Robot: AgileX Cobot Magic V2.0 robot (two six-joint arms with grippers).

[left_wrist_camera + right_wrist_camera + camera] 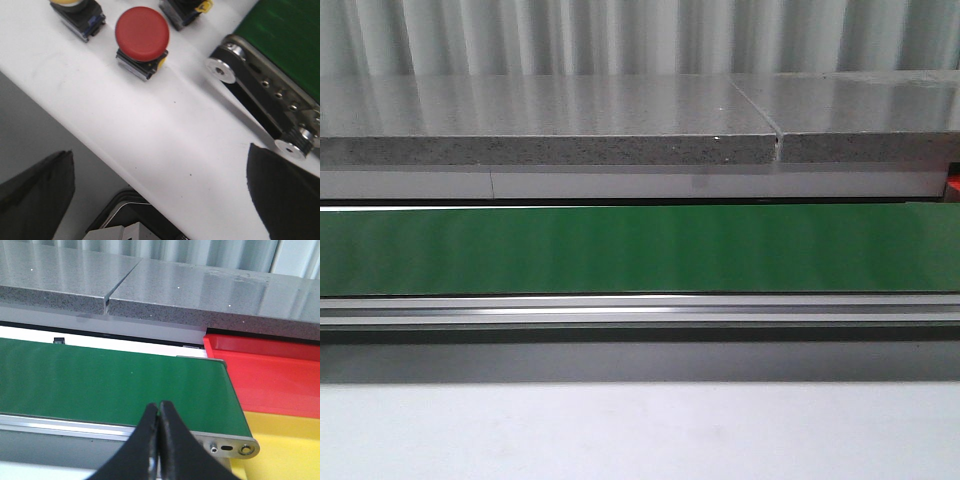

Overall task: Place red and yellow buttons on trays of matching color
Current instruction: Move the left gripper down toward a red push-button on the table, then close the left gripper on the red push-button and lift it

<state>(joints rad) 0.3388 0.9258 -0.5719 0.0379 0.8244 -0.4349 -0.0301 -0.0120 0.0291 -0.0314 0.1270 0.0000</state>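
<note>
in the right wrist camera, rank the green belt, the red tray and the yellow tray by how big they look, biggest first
1. Green belt: spans most of the picture's width.
2. Red tray.
3. Yellow tray: only a cropped part shows.
The trays run off the frame edge, so this ranks visible area only; their true sizes may match.

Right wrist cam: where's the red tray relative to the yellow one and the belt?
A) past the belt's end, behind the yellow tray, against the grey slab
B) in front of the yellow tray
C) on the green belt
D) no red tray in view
A: the red tray lies beyond the green belt end roller, between the grey slab and the yellow tray.
</note>
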